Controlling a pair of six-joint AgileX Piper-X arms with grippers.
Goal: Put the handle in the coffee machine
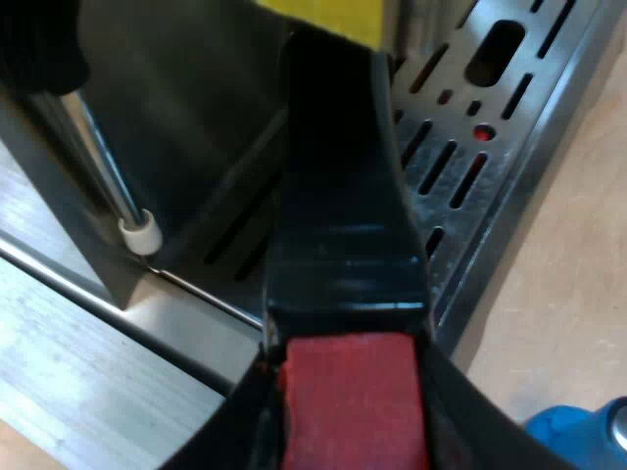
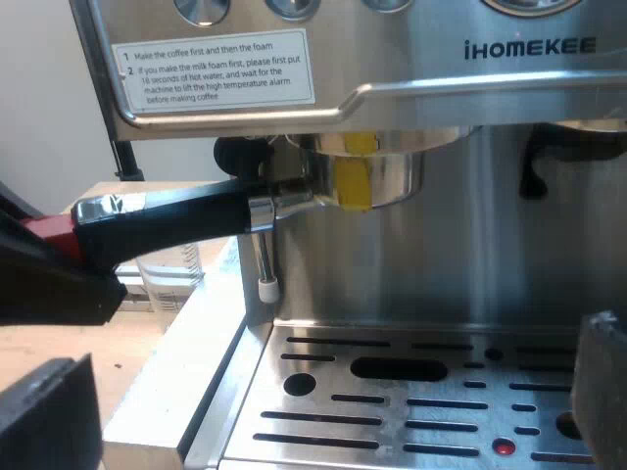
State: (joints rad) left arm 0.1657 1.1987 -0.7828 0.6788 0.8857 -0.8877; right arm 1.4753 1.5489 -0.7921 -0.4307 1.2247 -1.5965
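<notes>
Steel espresso machine [image 2: 421, 255]: its front faces the right wrist view, with the group head above the drip tray [image 2: 411, 431].
Bench [image 1: 568, 245]: pale wood that carries the machine, running along the tray's edge.
Holder [image 2: 382, 176]: a metal basket with a yellow tape patch, raised into the group head. Its rim meets the head, so it looks seated.
Handle [image 2: 176, 217]: black, jutting sideways across the machine's front. I judge the locking turn unfinished.
Left claw [image 1: 348, 431]: clamped on the handle's red end [image 1: 348, 392], far out, likely for leverage.
Right claw [image 2: 323, 411]: fingers wide apart over the tray, holding nothing, probably standing off.
Measuring glass [image 2: 171, 279]: on the bench behind the handle, not touching it.
Blue tamper [image 1: 578, 436]: on the bench near the tray.
</notes>
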